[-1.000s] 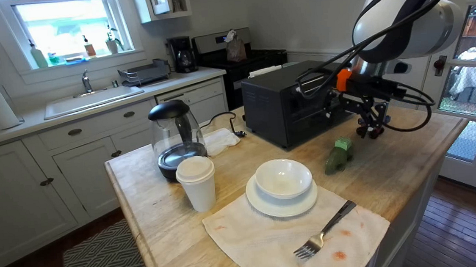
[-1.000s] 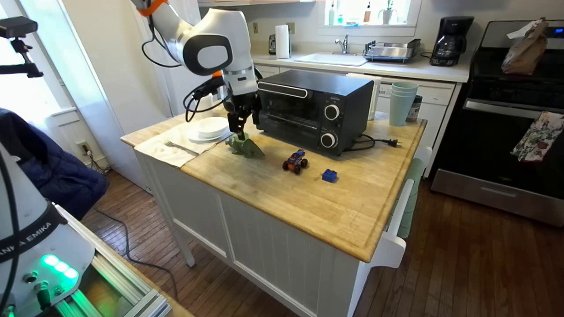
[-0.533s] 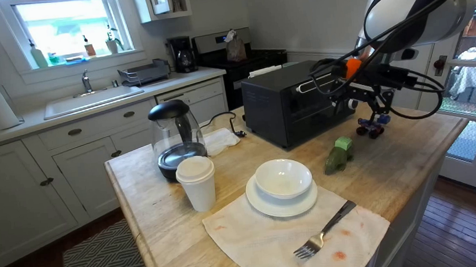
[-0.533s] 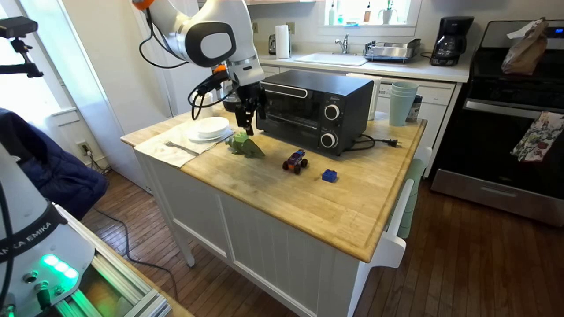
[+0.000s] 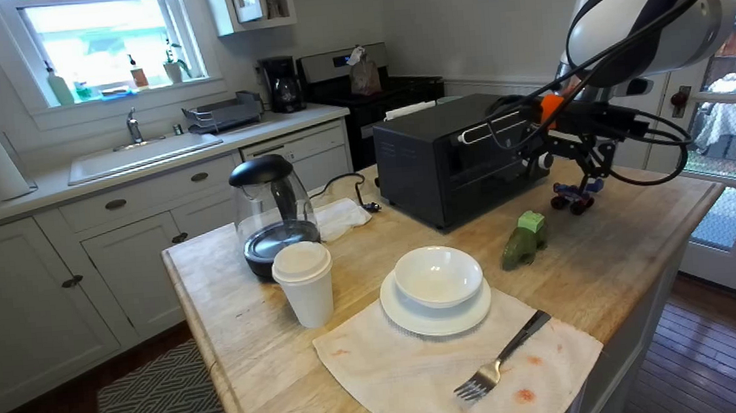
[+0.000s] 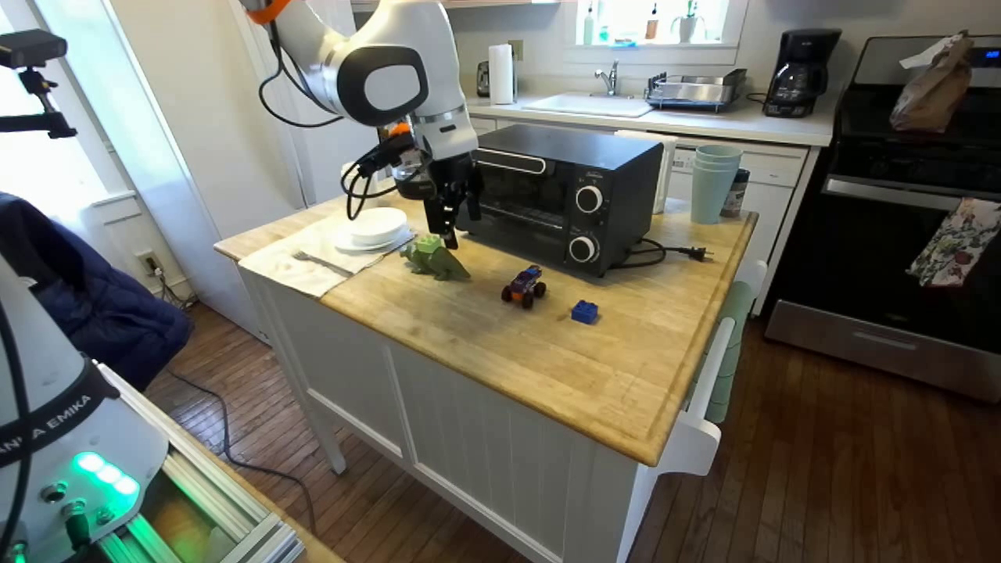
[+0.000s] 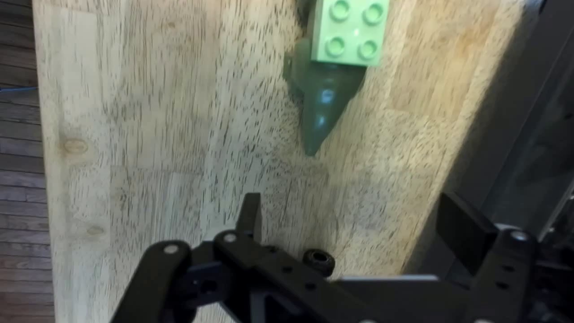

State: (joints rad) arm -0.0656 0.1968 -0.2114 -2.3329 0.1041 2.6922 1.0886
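Toy dinosaur (image 6: 438, 264), dark green, sits on the wooden table (image 6: 485, 352) near the front of the black toaster oven (image 6: 555, 195), with a light green block (image 7: 352, 31) on top of it; four of the block's studs show in the wrist view. The dinosaur's tapered end points toward the gripper (image 7: 354, 220), which hangs over the tabletop just beside it, jaws spread wide with wood showing between them. Dinosaur and fingers (image 7: 251, 215) are apart in the wrist view, where one finger overlaps the oven's dark front. A toy truck (image 6: 525, 288) stands near the dinosaur, and a blue block (image 6: 584, 312) lies farther along, past the truck, in an exterior view. One black wheel (image 7: 319, 262) shows by the gripper's links in the wrist view. On the dinosaur's other side, a white bowl (image 5: 439, 276) rests on a white plate (image 5: 439, 323), which sits partly on a stained cloth (image 5: 408, 380); a fork (image 5: 503, 353) lies on that cloth. Beyond the plate, a lidded paper cup (image 5: 307, 293) stands just beside a glass kettle (image 5: 277, 220). Stacked pale green cups (image 6: 712, 188) and a small jar (image 6: 737, 197) stand at a corner of the table, with a black plug (image 6: 694, 253) lying near them.
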